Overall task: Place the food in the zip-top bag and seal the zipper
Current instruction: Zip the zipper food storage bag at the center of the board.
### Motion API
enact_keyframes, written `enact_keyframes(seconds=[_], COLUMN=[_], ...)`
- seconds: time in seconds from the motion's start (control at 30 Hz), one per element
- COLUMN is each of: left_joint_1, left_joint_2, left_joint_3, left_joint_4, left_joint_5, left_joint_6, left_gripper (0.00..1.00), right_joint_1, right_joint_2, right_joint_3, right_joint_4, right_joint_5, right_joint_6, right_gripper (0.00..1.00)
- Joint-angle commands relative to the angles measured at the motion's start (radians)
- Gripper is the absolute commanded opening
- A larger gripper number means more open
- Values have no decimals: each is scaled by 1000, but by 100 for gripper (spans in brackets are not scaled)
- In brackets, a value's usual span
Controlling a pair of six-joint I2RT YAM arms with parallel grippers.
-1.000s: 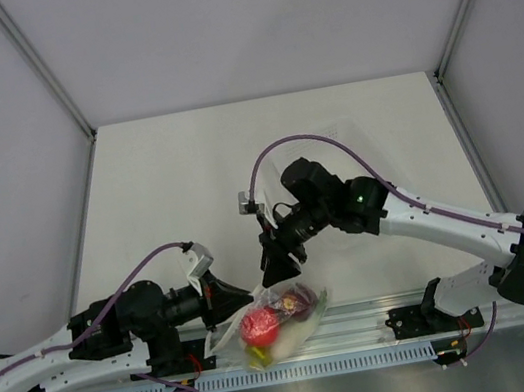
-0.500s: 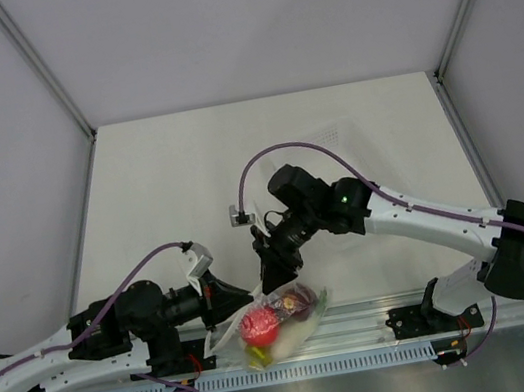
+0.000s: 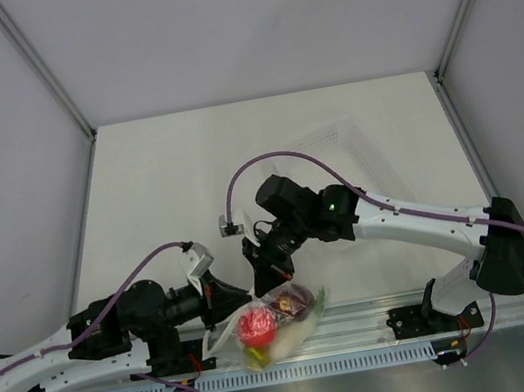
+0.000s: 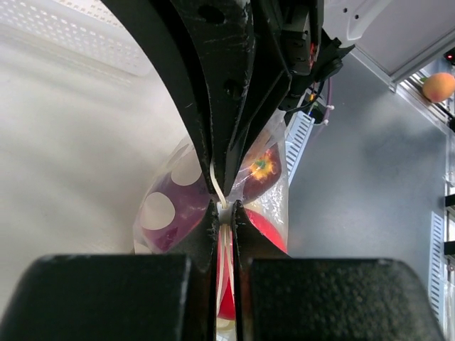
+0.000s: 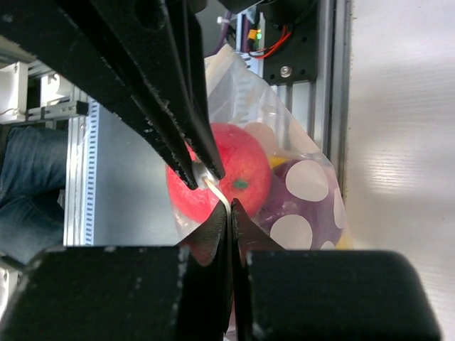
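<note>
"At the table's near edge, where does the zip-top bag (image 3: 290, 325) sit?"

"Over the metal rail (image 3: 414, 306) between the two arm bases, past the lip of the white table (image 3: 160, 194). The food is inside it: a red round fruit (image 3: 257, 326) beside a purple onion (image 3: 296, 300)."

"How much room is around it?"

"The table runs back to the walls. A translucent tray (image 3: 333, 138) lies far back on the right, well apart from the bag."

"And the claws?"

"The left gripper (image 4: 225, 212) is pinched tight on the zipper (image 5: 215, 188). The right gripper (image 5: 229, 211) is clamped on the same strip just beside it, tip to tip."

"What has changed?"

"A second ago the right gripper hung farther back with its jaws apart. It has since come forward and to the left and closed — the left arm and the bag have not moved."
</note>
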Motion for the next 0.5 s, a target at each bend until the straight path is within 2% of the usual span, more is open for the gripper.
enact_keyframes(seconds=[0.0, 0.07, 0.47], left_joint_1=[-1, -1, -1], left_joint_2=[-7, -10, -53], left_joint_3=[43, 43, 49], left_joint_4=[18, 12, -51], left_joint_5=[1, -2, -31], left_joint_6=[-10, -10, -33], left_gripper=[1, 1, 1], right_joint_1=[6, 3, 11], right_joint_2=[-37, -62, -210], right_joint_3=[-21, -43, -227], right_joint_4=[103, 149, 328], right_joint_5=[133, 214, 466], right_joint_6=[54, 102, 278], right_gripper=[0, 0, 0])
